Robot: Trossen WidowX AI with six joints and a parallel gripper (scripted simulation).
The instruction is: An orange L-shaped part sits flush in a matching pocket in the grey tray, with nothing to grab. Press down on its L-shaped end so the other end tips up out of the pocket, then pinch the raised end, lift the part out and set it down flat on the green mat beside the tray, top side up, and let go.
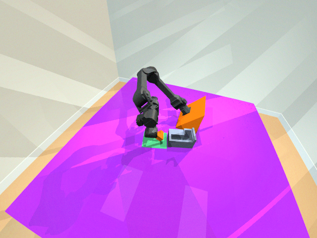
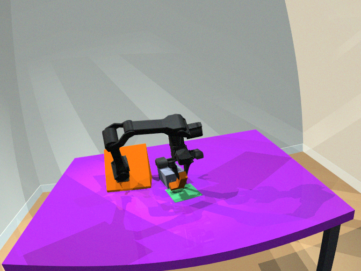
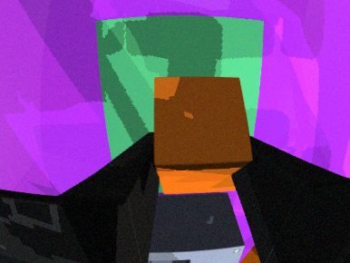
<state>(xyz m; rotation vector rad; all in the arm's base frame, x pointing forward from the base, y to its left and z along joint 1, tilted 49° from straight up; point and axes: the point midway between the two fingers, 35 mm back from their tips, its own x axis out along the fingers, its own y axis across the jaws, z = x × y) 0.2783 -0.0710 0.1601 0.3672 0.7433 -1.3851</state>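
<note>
My gripper [image 2: 181, 174] [image 3: 193, 141] is shut on the orange L-shaped part [image 1: 160, 136] [image 2: 183, 181] [image 3: 199, 122], one finger on each side. The part is out of the tray and tilted, its held end raised and its other end low. It is over the edge of the green mat [image 1: 146, 144] [image 2: 191, 192] [image 3: 241, 41] nearest the tray; I cannot tell whether its low end touches the mat. The pocket of the grey tray [image 1: 180, 144] [image 2: 165, 174] [image 3: 195, 222] is empty. In the top view the gripper body hides the fingertips.
The tray stands right beside the mat, with raised walls at its far end. A large orange sloped block [image 1: 195, 110] [image 2: 134, 166] carries the arm's base behind the tray. All stand on the purple table [image 1: 230, 163] [image 2: 87, 232].
</note>
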